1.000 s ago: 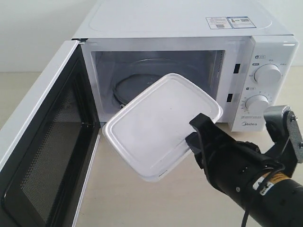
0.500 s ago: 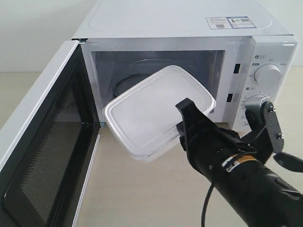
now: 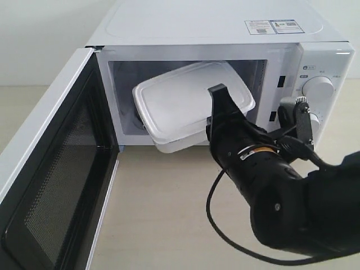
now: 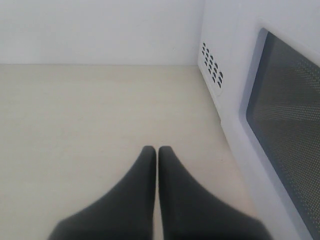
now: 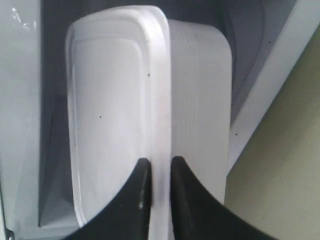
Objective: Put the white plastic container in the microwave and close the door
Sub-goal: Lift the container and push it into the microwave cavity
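The white plastic container (image 3: 180, 104) hangs tilted, half inside the cavity of the open microwave (image 3: 214, 28), above the turntable. My right gripper (image 3: 212, 112) is shut on its rim at the near right corner; in the right wrist view the two black fingers (image 5: 142, 185) pinch the lid edge of the container (image 5: 110, 110). The door (image 3: 53, 180) stands wide open at the left, its dark mesh window facing in. My left gripper (image 4: 157, 150) is shut on nothing above the bare tabletop, beside the door's outer face (image 4: 285, 125).
The microwave's two dials (image 3: 318, 87) sit right of the cavity, close behind my right arm. Beige tabletop (image 3: 163, 214) lies in front of the microwave. A black cable (image 3: 225, 236) loops below the right arm.
My right arm has moved forward, carrying the container from in front of the opening into the microwave's cavity. The door has not moved.
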